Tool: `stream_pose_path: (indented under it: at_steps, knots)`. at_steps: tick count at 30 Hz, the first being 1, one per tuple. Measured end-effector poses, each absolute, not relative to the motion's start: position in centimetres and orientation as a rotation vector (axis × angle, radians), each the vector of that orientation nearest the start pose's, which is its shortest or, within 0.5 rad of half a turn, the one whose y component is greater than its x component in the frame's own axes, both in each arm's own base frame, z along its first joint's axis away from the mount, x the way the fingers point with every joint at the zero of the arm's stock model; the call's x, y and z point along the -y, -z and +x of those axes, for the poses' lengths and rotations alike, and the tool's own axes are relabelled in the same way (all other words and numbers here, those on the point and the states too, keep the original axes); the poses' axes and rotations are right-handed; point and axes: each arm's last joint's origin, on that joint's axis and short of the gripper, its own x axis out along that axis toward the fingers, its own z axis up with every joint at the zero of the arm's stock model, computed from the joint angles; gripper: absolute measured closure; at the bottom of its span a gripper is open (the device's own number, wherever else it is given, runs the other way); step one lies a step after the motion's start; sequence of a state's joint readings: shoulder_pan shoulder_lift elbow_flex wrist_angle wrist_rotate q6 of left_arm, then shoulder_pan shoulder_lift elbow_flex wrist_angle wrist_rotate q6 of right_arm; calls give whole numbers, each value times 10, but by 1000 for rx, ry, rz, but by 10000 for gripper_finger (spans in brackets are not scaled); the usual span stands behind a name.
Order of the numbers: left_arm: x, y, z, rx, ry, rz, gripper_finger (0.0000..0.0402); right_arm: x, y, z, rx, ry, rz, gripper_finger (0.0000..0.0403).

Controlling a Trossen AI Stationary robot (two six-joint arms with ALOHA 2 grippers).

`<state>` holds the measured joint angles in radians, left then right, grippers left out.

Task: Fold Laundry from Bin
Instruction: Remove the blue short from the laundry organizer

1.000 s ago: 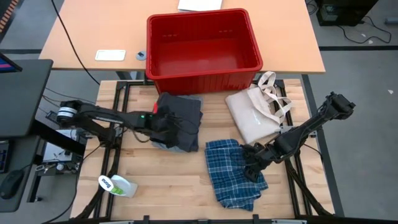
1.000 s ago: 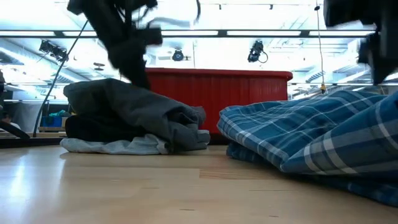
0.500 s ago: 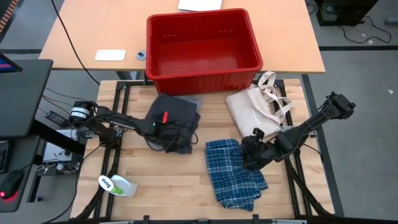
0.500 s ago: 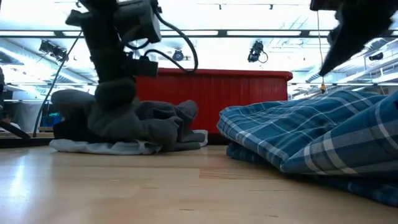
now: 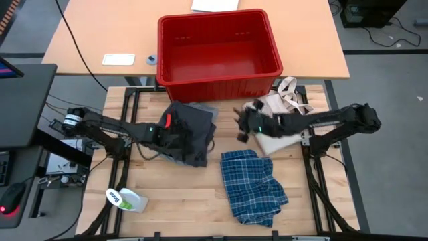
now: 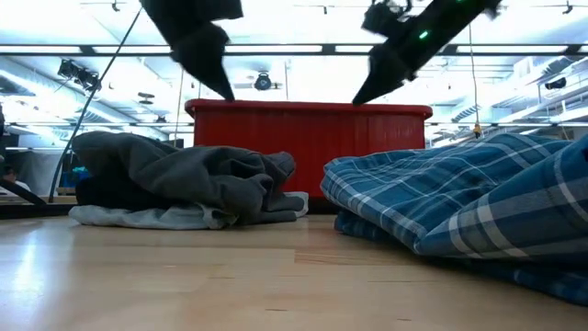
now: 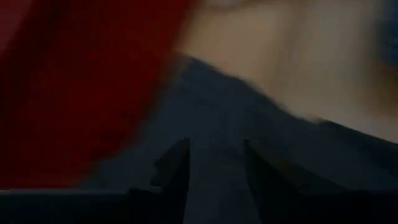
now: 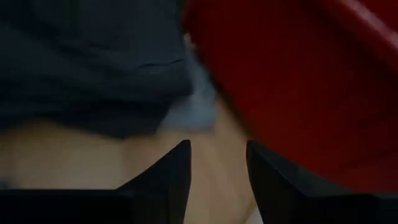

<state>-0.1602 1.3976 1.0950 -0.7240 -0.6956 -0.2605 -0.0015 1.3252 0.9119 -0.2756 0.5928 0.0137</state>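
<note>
The red bin (image 5: 218, 53) sits at the upper centre of the high view, on the far side of the table (image 5: 187, 194), and shows only its bare red floor. In the low view its long red wall (image 6: 308, 152) runs across the middle of the frame behind the clothes.

Just below the bin, left of centre, the large black garment (image 5: 194, 127) lies bunched in a heap, with a strip of the light grey T-shirt (image 6: 184, 216) showing under it in the low view. The left end effector (image 5: 175, 137) hangs over the lower left part of this heap; in the left wrist view its two dark fingers (image 7: 177, 165) stand apart with dark cloth behind the gap, and nothing is clamped between them.

The blue plaid shirt (image 5: 254, 184) lies crumpled at the lower centre right of the high view, apart from the black heap. In the low view it fills the right side.

The cream tote bag (image 5: 281, 120) lies right of centre, below the bin's right corner. The right end effector (image 5: 242, 125) hovers at the bag's left edge, above the plaid shirt and clear of it. Its fingers (image 8: 177, 168) are apart in the right wrist view, with bare table between them.

A white and green bottle (image 5: 127, 199) lies at the lower left.
</note>
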Motion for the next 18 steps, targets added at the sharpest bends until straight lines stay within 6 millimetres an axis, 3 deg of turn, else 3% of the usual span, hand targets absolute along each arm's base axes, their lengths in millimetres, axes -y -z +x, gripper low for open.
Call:
stream_pose_path:
  at_steps: [2, 6, 11, 18]
  knots:
    - [9, -277, 274, -846, -715, 250, 249, 40, -259, 283, -628, 564, -213, 245]
    - [-35, -274, 273, -919, -771, 205, 249, 79, -253, 293, -574, 543, -188, 245]
    - [-96, -270, 267, -973, -893, 208, 249, 119, -232, 302, -590, 556, -216, 245]
    - [-171, -277, 246, -907, -965, 147, 249, 178, -201, 306, -575, 689, -303, 247]
